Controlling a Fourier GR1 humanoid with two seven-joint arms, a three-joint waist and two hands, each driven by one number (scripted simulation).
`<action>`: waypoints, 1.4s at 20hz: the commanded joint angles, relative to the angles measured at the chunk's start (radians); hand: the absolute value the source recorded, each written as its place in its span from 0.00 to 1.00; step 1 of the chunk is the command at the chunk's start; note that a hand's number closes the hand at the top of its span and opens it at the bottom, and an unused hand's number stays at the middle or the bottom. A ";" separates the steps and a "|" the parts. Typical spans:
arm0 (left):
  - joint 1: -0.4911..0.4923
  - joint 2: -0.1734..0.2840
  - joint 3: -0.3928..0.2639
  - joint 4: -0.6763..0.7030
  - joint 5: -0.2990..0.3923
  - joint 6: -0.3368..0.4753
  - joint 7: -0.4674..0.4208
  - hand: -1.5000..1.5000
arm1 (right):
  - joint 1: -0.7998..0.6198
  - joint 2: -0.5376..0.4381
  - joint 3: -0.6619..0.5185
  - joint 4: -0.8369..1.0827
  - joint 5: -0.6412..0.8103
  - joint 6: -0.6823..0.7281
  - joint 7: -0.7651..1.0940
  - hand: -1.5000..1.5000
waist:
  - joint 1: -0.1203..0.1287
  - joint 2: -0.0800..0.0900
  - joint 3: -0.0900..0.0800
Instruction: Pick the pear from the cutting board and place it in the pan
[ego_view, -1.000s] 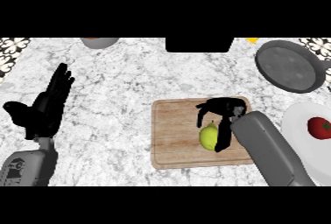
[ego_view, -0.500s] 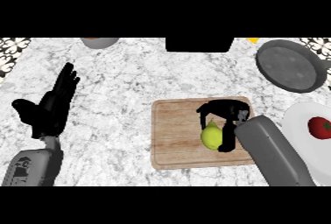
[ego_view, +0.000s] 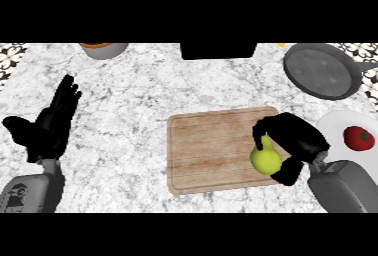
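We have our right hand (ego_view: 294, 140) over the right edge of the wooden cutting board (ego_view: 210, 150), its fingers (ego_view: 289, 172) and thumb curled round the pear (ego_view: 266, 159), which shows yellow-green between them. The pear sits at the board's right side, and we cannot tell from this view whether it rests on the wood or has just come clear of it. So we judge the grasp to be made, and the carry has just begun. The pan (ego_view: 322, 71), dark grey and round, lies up and to the right of the board, well apart from it, with nothing in it as yet. A white plate (ego_view: 336, 127) bearing a tomato (ego_view: 359, 137) stands just right of the board, between the pear and the worktop's (ego_view: 133, 100) near right part, so our path to the pan passes beside it. Our left hand (ego_view: 52, 125) rests well to the left of the board, fingers straight and pointing up, holding nothing. What is left: carry the pear on up and right over the pan, and let it go inside.
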 joint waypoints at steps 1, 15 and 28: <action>-0.006 0.013 0.019 0.008 -0.007 0.015 0.007 0.50 | 0.088 -0.079 -0.084 -0.213 0.027 -0.160 -0.059 1.00 | -0.022 -0.002 0.001; -0.071 0.017 0.007 0.050 -0.005 -0.032 -0.025 0.50 | -0.017 -0.057 -0.547 -0.108 -0.298 -0.181 -0.081 1.00 | 0.044 0.016 0.000; -0.056 -0.037 -0.045 0.012 -0.036 -0.006 -0.021 0.50 | -0.358 -0.185 -0.662 0.775 -0.188 -0.429 -0.474 1.00 | 0.084 0.030 0.002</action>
